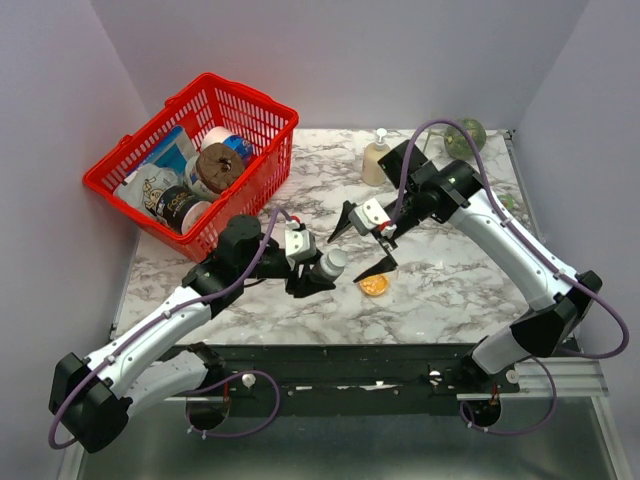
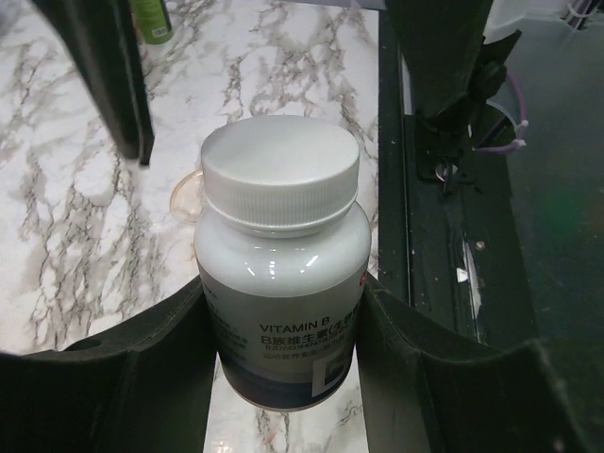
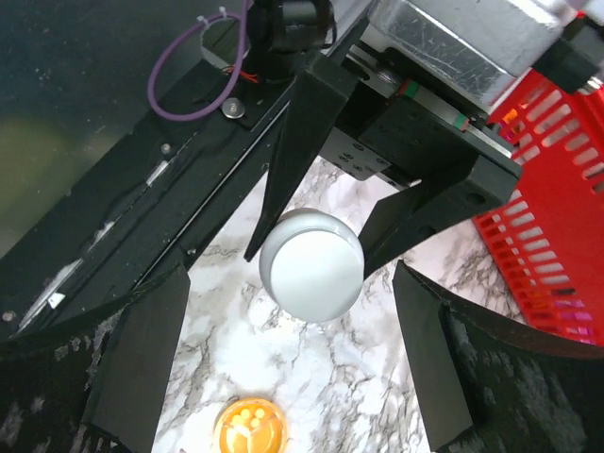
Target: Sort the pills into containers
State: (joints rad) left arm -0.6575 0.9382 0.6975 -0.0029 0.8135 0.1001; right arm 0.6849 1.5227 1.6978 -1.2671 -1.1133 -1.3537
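Top external view: my left gripper (image 1: 318, 272) is clamped on the white pill bottle (image 1: 330, 263), holding it tipped with the lid end toward the other arm (I read that as presenting it so the second claw can work the lid). The right gripper (image 1: 360, 245) hangs at that end with its fingers spread wide, gripping nothing. The pills (image 1: 373, 286) lie heaped in the clear dish (image 1: 386, 288) on the marble table (image 1: 450, 270), just beside the bottle, so a pour would be short. The red basket (image 1: 262, 180) sits well apart at the back left.

Left wrist view: both dark fingers press the bottle's label band from either side, low on the body, which leaves the white cap (image 2: 281, 175) free. The cap is on, so I judge opening it comes before any sorting.

Right wrist view: the cap faces me nearly head-on, centred between my parted fingers and touching neither. The dish of amber pills shows below it, nothing spilled that I can see.
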